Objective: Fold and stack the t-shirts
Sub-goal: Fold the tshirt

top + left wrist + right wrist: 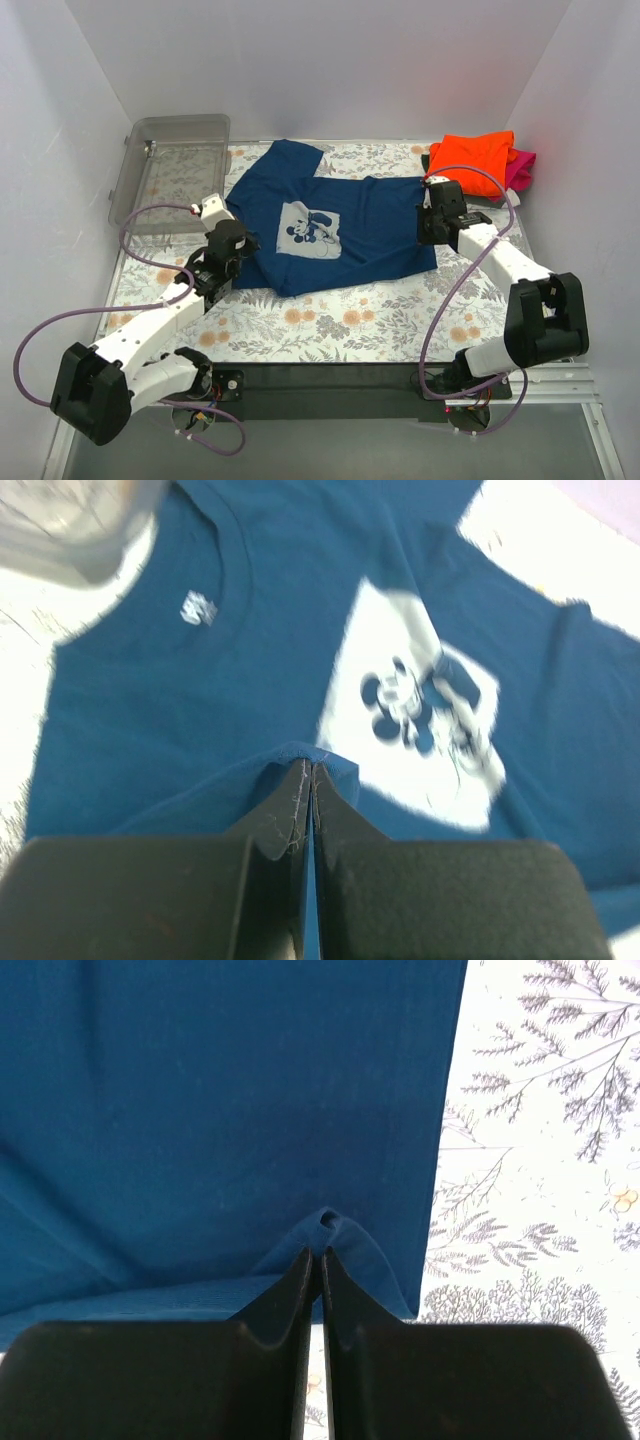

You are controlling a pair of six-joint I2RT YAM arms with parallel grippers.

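A navy blue t-shirt (330, 225) with a pale grey cartoon print (308, 230) lies spread across the middle of the table. My left gripper (228, 245) is shut on its left edge; in the left wrist view (308, 770) a pinch of navy cloth (250, 780) stands between the jaws. My right gripper (432, 222) is shut on the shirt's right edge; the right wrist view (320, 1255) shows a small fold of navy cloth (335, 1225) held there. A folded orange t-shirt (472, 160) lies on a magenta one (520, 168) at the back right.
A clear plastic bin (170, 165) stands at the back left, its corner showing in the left wrist view (75, 525). The table has a floral cover (340, 320). White walls close in the left, back and right sides.
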